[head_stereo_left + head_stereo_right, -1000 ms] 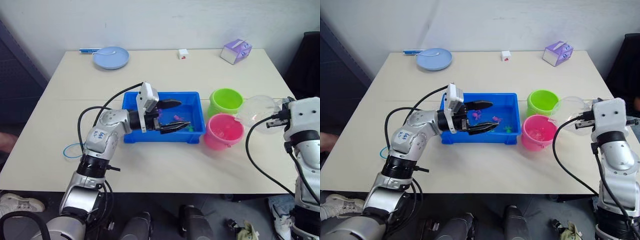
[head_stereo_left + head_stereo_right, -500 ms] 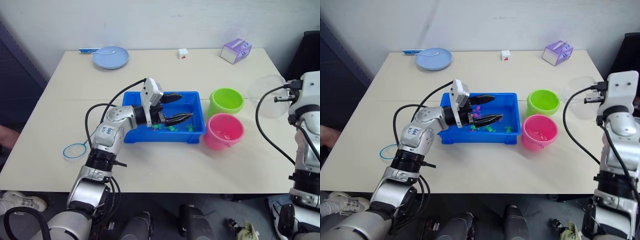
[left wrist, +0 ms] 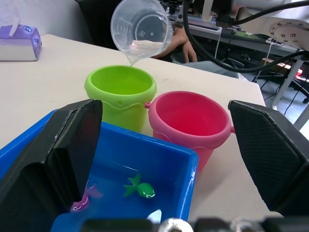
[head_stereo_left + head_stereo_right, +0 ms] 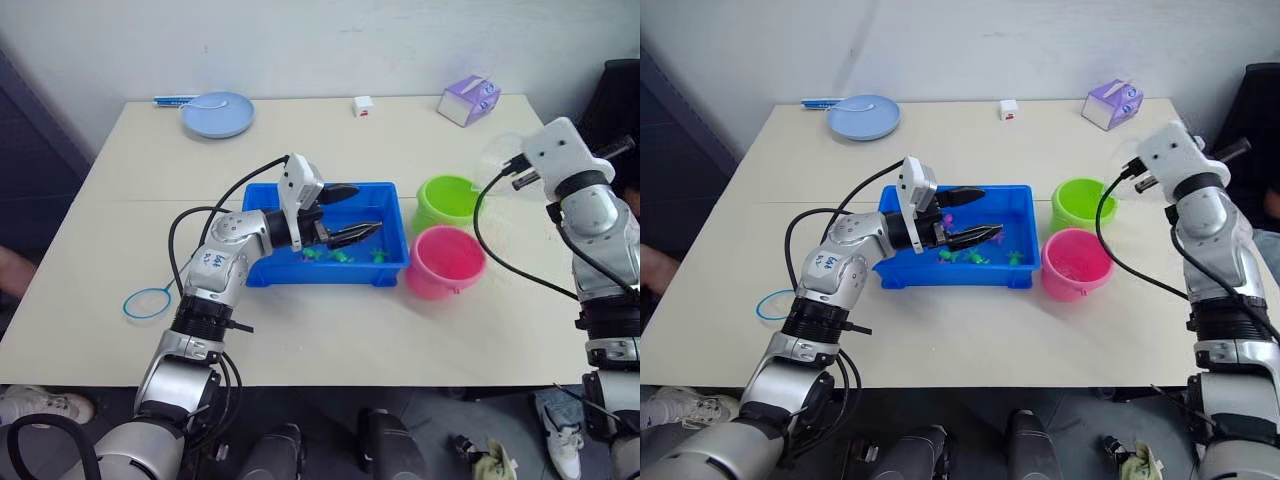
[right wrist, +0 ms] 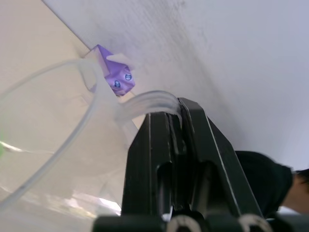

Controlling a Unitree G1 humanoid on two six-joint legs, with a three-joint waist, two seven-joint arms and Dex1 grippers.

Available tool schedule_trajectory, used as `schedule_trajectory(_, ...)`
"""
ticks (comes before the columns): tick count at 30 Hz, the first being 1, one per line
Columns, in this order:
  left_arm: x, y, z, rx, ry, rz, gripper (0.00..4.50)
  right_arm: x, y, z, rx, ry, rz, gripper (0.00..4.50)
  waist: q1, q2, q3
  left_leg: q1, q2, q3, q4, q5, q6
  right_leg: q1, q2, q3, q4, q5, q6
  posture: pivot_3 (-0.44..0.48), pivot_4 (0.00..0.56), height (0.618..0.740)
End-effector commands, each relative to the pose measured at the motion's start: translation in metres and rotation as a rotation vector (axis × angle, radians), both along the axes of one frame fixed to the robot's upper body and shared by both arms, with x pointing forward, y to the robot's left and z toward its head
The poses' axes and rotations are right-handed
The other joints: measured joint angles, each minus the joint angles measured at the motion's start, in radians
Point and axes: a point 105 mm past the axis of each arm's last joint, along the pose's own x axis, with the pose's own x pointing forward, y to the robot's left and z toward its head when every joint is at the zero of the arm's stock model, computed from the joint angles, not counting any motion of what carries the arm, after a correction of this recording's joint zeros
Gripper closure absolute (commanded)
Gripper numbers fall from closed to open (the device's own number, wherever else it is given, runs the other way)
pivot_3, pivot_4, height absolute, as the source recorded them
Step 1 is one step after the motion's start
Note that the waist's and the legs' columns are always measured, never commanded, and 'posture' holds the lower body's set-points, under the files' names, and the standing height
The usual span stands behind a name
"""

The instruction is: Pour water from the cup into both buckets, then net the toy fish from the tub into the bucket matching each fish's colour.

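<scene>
The right gripper (image 5: 176, 145) is pressed onto the ribbed handle of the clear plastic cup (image 3: 141, 30), holding it tipped over the lime-green bucket (image 4: 449, 200), with a thin stream falling from its lip. The glossy pink bucket (image 4: 445, 262) stands touching the green one, on the side nearer the table's front edge; both are round with rolled rims. Just beside them, mid-table, sits the shallow rectangular blue tub (image 4: 390, 268), holding small moulded toy fish: a green one (image 3: 140, 187) and a magenta one (image 3: 80, 204) among them. The left gripper (image 4: 347, 212) hangs over the tub, black fingers spread wide and empty. The blue-hooped net (image 4: 148, 303) lies flat near the table's left edge.
</scene>
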Motion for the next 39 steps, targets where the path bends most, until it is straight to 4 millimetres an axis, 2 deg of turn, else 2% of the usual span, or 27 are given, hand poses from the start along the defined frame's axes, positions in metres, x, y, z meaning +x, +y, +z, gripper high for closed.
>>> schedule_trajectory(1, -0.003, 0.002, 0.015, -0.023, -0.063, 0.006, 0.00, -0.005, 0.007, 0.026, -0.124, -0.098, 0.014, 3.80, -0.003, 0.000, 0.000, 0.000, 0.000, 0.000, 0.000, 0.000, 0.000, 0.000, 0.000, 0.000, 0.000, 0.000, 0.000, 0.000, 0.150, 0.740)
schedule_trajectory(6, -0.004, 0.003, 0.017, -0.033, -0.064, 0.010, 0.00, -0.004, 0.018, 0.029, -0.251, -0.114, 0.030, 3.80, -0.004, 0.000, 0.000, 0.000, 0.000, 0.000, 0.000, 0.000, 0.000, 0.000, 0.000, 0.000, 0.000, 0.000, 0.000, 0.000, 0.150, 0.740)
schedule_trajectory(10, -0.004, 0.004, 0.016, -0.037, -0.062, 0.017, 0.00, -0.004, 0.030, 0.033, -0.424, -0.135, 0.050, 3.80, -0.004, 0.000, 0.000, 0.000, 0.000, 0.000, 0.000, 0.000, 0.000, -0.001, 0.000, 0.000, 0.000, 0.000, 0.000, 0.000, 0.150, 0.740)
schedule_trajectory(21, -0.005, 0.004, 0.016, -0.043, -0.058, 0.018, 0.00, -0.007, 0.046, 0.036, -0.610, -0.186, 0.075, 3.80, -0.003, 0.000, 0.000, 0.000, 0.000, 0.000, 0.000, 0.000, 0.000, -0.001, 0.000, 0.000, 0.000, 0.000, 0.000, 0.000, 0.150, 0.740)
schedule_trajectory(26, -0.007, 0.003, 0.018, -0.050, -0.054, 0.005, 0.00, -0.007, 0.028, 0.035, -0.318, -0.179, 0.058, 3.80, -0.004, 0.000, 0.000, 0.000, 0.000, 0.000, 0.000, 0.000, 0.000, -0.001, 0.001, 0.000, 0.000, 0.000, 0.000, 0.000, 0.150, 0.740)
schedule_trajectory(30, -0.014, 0.004, 0.021, -0.060, -0.034, -0.056, 0.00, -0.017, -0.011, 0.023, 0.197, -0.169, -0.003, 3.80, -0.001, 0.000, 0.000, -0.001, 0.001, -0.001, 0.001, 0.000, 0.000, 0.001, 0.001, -0.001, 0.001, 0.000, 0.000, 0.000, 0.150, 0.740)
schedule_trajectory(34, -0.029, 0.009, 0.026, -0.077, -0.009, -0.145, 0.00, -0.039, -0.041, 0.008, 0.546, -0.178, -0.057, 3.80, -0.002, 0.000, 0.000, -0.001, 0.000, -0.002, 0.002, 0.000, 0.000, 0.001, 0.000, -0.001, 0.001, 0.001, 0.001, 0.000, 0.150, 0.740)
schedule_trajectory(36, -0.042, 0.014, 0.028, -0.072, 0.011, -0.224, 0.00, -0.058, -0.056, -0.003, 0.754, -0.201, -0.084, 3.80, -0.003, 0.000, 0.000, -0.001, 0.001, -0.002, 0.001, 0.000, 0.000, 0.001, 0.000, -0.001, 0.001, 0.001, 0.001, 0.000, 0.150, 0.740)
schedule_trajectory(39, -0.058, 0.019, 0.030, -0.049, 0.032, -0.311, 0.00, -0.083, -0.067, -0.027, 1.022, -0.216, -0.098, 3.80, -0.003, 0.001, -0.001, -0.001, 0.002, -0.002, 0.001, 0.000, 0.000, 0.001, 0.001, -0.001, 0.001, 0.001, 0.001, 0.000, 0.150, 0.740)
